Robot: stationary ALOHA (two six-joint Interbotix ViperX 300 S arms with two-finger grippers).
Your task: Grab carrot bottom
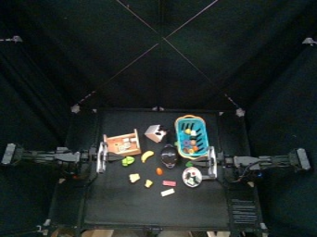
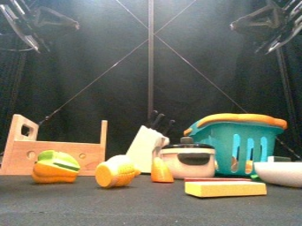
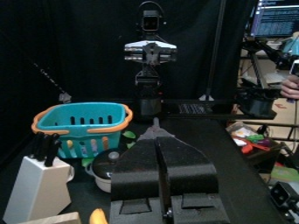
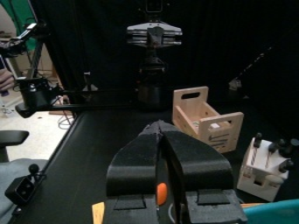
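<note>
Front view shows the carrot bottom (image 2: 162, 171) best: a stubby orange piece on the table (image 2: 141, 205), touching or just beside the small pot (image 2: 189, 161) and in front of the white knife block (image 2: 144, 147). It looks broader at its base than at its top, but I cannot tell its long axis for certain. From above I take it for the orange bit (image 1: 166, 151) near the table's middle, between the wooden crate (image 1: 121, 143) and the blue basket (image 1: 192, 136).

Both my arms rest at the table's sides, well apart from it. My left fingers (image 3: 160, 150) are pressed together on nothing, and so are my right fingers (image 4: 160, 143). The right wrist view likely shows the carrot.

It lies inward from both, roughly midway, perhaps slightly nearer the right. I judge the left the clearer approach, since the basket and pot crowd the right side.
</note>
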